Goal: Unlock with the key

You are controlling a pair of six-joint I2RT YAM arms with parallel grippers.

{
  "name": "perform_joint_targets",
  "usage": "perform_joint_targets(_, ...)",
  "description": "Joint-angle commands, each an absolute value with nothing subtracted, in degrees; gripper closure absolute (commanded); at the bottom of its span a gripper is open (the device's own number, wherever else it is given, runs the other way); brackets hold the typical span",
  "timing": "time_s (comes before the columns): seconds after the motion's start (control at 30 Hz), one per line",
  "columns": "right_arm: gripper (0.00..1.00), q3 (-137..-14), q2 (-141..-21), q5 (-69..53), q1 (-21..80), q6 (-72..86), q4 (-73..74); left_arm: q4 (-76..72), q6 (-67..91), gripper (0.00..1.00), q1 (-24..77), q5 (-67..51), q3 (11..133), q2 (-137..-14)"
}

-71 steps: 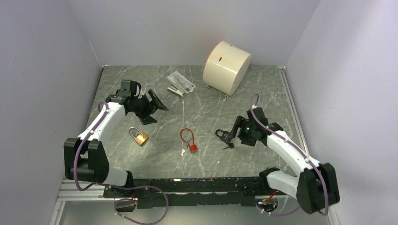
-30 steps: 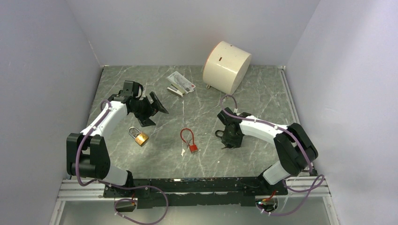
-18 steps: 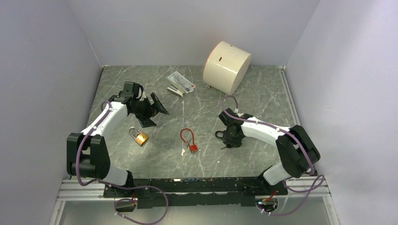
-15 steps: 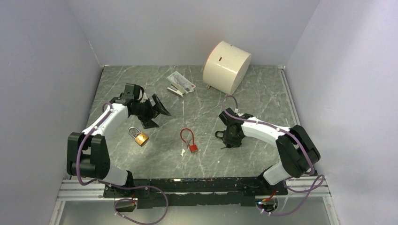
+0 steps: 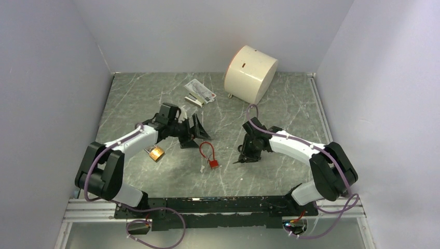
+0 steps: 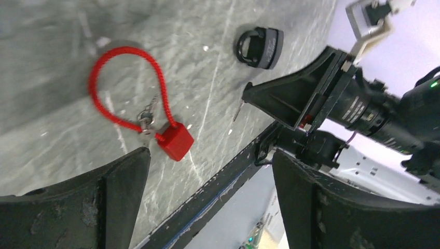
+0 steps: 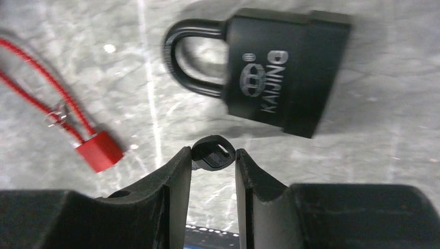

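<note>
A black padlock [image 7: 280, 72] lies flat on the marble table, also in the left wrist view [image 6: 258, 46]. Just before it, my right gripper [image 7: 212, 155] is shut on the black head of a key [image 7: 212, 154]. The key's thin blade [image 6: 237, 110] points left, out from under that gripper [image 5: 244, 155]. My left gripper [image 5: 194, 132] hangs open with nothing between its fingers [image 6: 119, 181], just left of a red cable lock [image 5: 210, 155] with a small key on its loop [image 6: 174, 141].
A brass padlock [image 5: 155, 152] lies beside the left forearm. A cream cylinder [image 5: 250, 74] stands at the back, with a stapler on a card [image 5: 200, 93] to its left. Walls close in on three sides.
The left arm swung right, from the back left to the red cable lock, still open. The right gripper narrowed onto the key beside the black padlock.
</note>
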State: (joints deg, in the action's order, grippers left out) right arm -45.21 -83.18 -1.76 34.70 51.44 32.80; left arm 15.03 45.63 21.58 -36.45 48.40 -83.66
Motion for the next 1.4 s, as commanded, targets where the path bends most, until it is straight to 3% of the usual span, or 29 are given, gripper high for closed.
perform_joint_targets(0.0, 0.65, -47.71, -82.1, -11.03, 34.75, 52.78, 24.79, 1.5, 46.87, 0.1, 26.69, -39.59, 46.42, -86.56)
perform_joint_targets(0.13, 0.65, -50.48, -84.83, -13.84, 34.78, 54.93, 21.8, -6.62, 48.83, 0.18, 30.97, -40.94, 46.59, -90.85)
perform_joint_targets(0.37, 0.65, -49.57, -85.9, -15.86, 34.63, 59.67, 16.53, -9.27, 49.75, 0.42, 34.27, -43.38, 49.52, -96.67)
perform_joint_targets(0.63, 0.65, -50.44, -86.27, -15.6, 34.37, 59.94, 16.98, -12.61, 52.31, 0.62, 35.24, -43.04, 47.61, -97.24)
perform_joint_targets(0.8, 0.64, -50.2, -85.48, -15.82, 34.3, 59.52, 16.62, -13.52, 52.29, 0.97, 35.44, -43.06, 47.28, -96.53)
perform_joint_targets(0.93, 0.6, -49.77, -83.59, -15.98, 34.1, 59.62, 15.68, -13.15, 50.43, 0.97, 35.59, -43.36, 47.91, -95.56)
perform_joint_targets(1.07, 0.31, -51.49, -80.83, -14.88, 32.7, 56.13, 18.16, -11.01, 46.69, 0.98, 35.6, -44.72, 48.89, -93.67)
perform_joint_targets(1.13, 0.23, -51.92, -78.69, -17.05, 31.08, 51.98, 17.7, -9.86, 44.52, 0.98, 35.63, -46.77, 49.84, -92.96)
perform_joint_targets(1.3, 0.23, -49.37, -70.23, -47.93, 18.03, 38.87, 8.81, -0.66, 36.61, 0.98, 35.6, -55.88, 56.88, -90.85)
perform_joint_targets(1.37, 0.23, -51.58, -65.63, -52.58, 17.12, 30.31, 13.46, 5.96, 32.51, 0.97, 35.65, -59.36, 60.31, -89.55)
